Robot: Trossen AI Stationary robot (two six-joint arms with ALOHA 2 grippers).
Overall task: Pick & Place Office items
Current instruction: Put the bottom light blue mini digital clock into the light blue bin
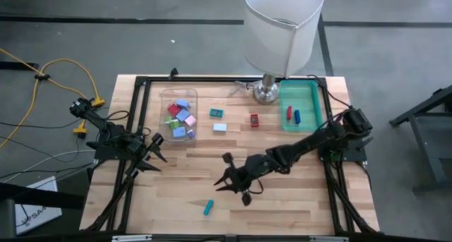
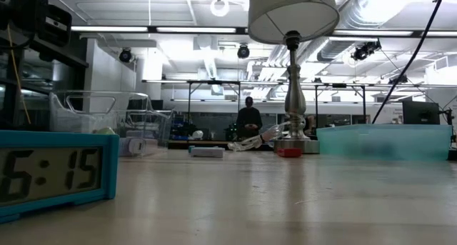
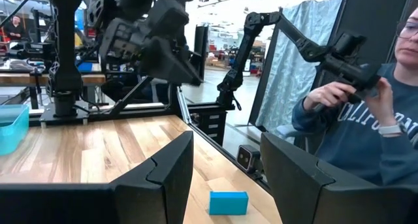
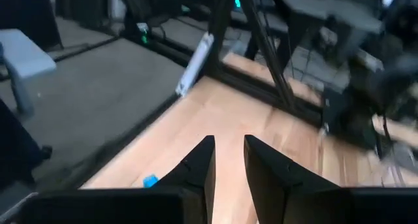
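Small office items lie on the wooden table: a teal piece [image 1: 217,113], a light blue block [image 1: 219,127] and a red bit [image 1: 254,120] lie loose near the far side. A teal block [image 1: 208,207] lies alone near the near edge; it shows as a small clock face [image 2: 53,173] in the low view. Several more pieces sit in a clear bin [image 1: 178,115], and red and dark blue bits are in a teal tray [image 1: 300,104]. My right gripper [image 1: 232,180] [image 4: 228,144] hovers mid-table, narrowly open and empty. My left gripper [image 1: 159,156] [image 3: 226,140] waits open at the left.
A tall lamp with a white shade [image 1: 282,30] stands on its metal base [image 1: 266,94] at the far edge, between the bin and the tray. A black frame [image 1: 141,83] runs round the tabletop. A person [image 3: 366,113] sits beyond the table's near side.
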